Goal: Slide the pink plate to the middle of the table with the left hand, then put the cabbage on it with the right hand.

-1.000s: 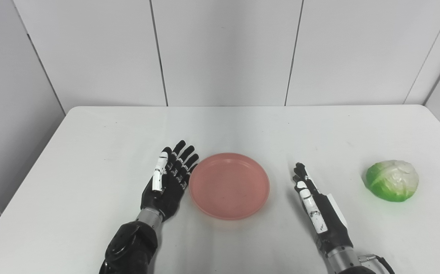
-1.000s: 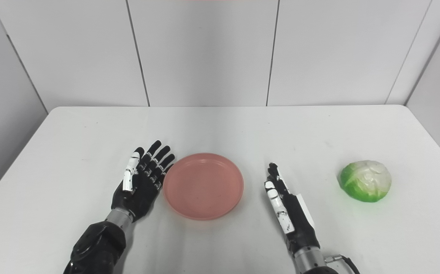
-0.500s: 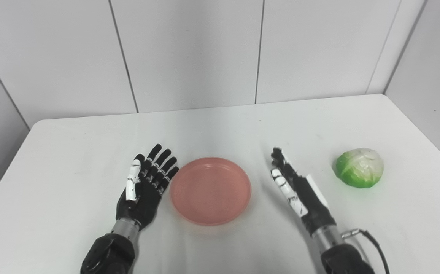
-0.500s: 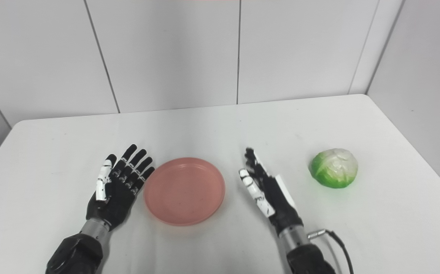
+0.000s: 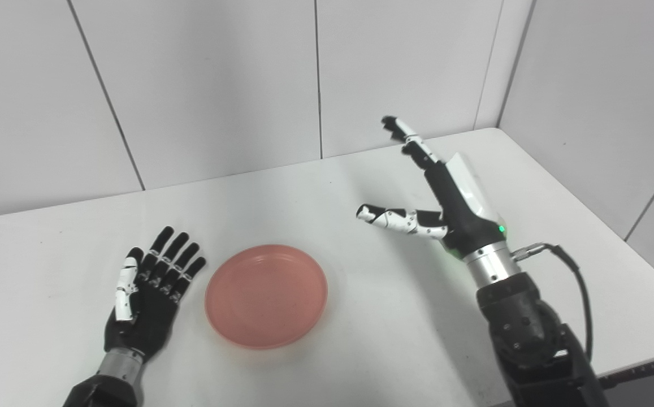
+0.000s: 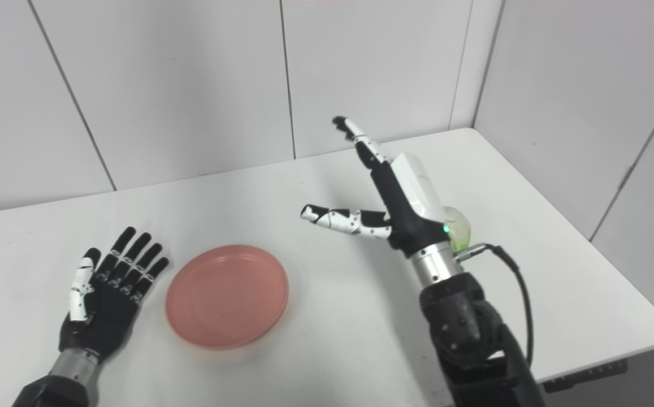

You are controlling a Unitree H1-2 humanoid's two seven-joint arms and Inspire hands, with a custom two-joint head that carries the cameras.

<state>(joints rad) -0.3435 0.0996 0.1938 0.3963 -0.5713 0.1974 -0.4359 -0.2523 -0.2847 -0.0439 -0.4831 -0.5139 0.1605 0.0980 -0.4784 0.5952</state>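
So from my end of the feed: the white table (image 5: pixel 315 192) is a plain matte top with rounded corners, pushed into the corner of a room with pale grey panel walls (image 5: pixel 208 85) that have thin dark seams running down them. The right-side wall closes in just past the table's edge.

My left hand (image 5: pixel 148 302) is lying palm-up and flat on the tabletop, fingers spread and straight, holding nothing. The pink plate (image 5: pixel 266 295) sits just to the right of it, very close to the fingertips, though I can't tell if they actually touch. Plate is flat on the table and there's nothing in it.

My right hand (image 5: pixel 437 195) is raised up off the surface, well to the right of the plate and further back. It's wide open, fingers (image 5: pixel 411 144) pointing up and away, thumb (image 5: pixel 397 219) sticking out to the left toward the plate side, nothing in its grasp. A black cable (image 5: pixel 572 282) loops off the wrist.

The cabbage (image 6: pixel 458 226) is the tricky bit. In the left eye view the hand blocks it almost completely; in the right eye view I only get a sliver of pale green peeking out right behind the palm and wrist, on the table. Can't tell if the hand is touching it.
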